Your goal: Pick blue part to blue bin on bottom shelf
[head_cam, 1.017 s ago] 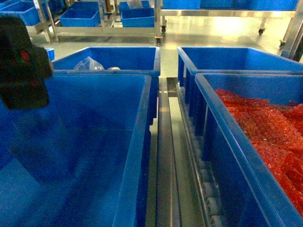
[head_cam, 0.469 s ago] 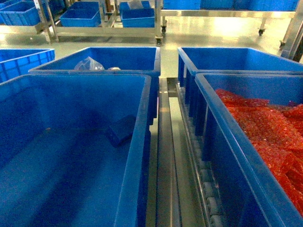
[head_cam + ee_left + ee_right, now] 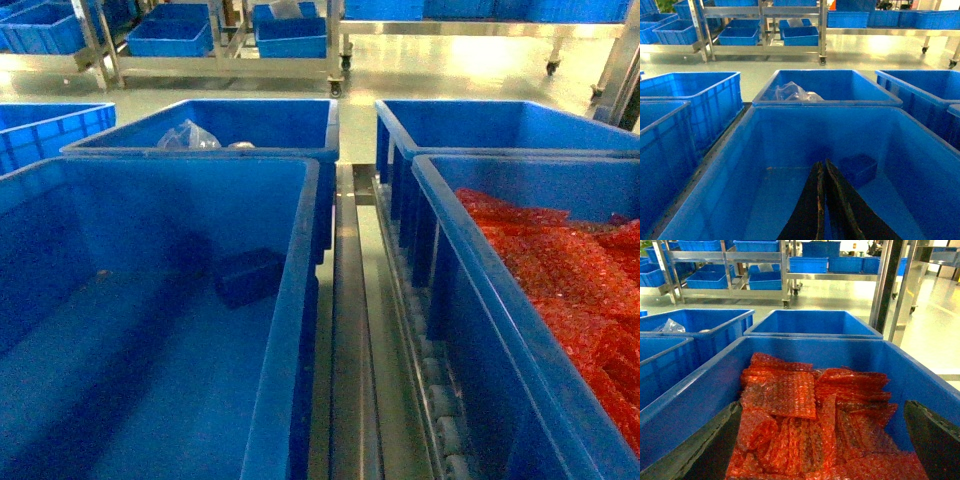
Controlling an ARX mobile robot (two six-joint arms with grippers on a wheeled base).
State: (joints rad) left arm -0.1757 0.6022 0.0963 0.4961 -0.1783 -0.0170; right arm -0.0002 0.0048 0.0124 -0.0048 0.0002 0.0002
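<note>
The blue bin [image 3: 150, 330] holds one item: the blue part [image 3: 250, 276], lying on the floor near the far right corner, close to the right wall; in the left wrist view the same part [image 3: 858, 169] sits just right of the left gripper [image 3: 822, 200], apart from it. That gripper's two dark fingers are pressed together with nothing between them, above the bin floor. Behind this bin, a second crate [image 3: 235, 125] contains crumpled clear plastic [image 3: 186, 136]. The right-hand crate [image 3: 805, 360] is filled with red bubble-wrap bags [image 3: 810, 430]; the right gripper [image 3: 820, 450] hangs over them with fingers spread wide, only their dark tips showing at the lower frame corners. A steel rail [image 3: 352, 330] with white rollers [image 3: 440, 400] separates the two front crates. The near edges of both crates are cut off.
</note>
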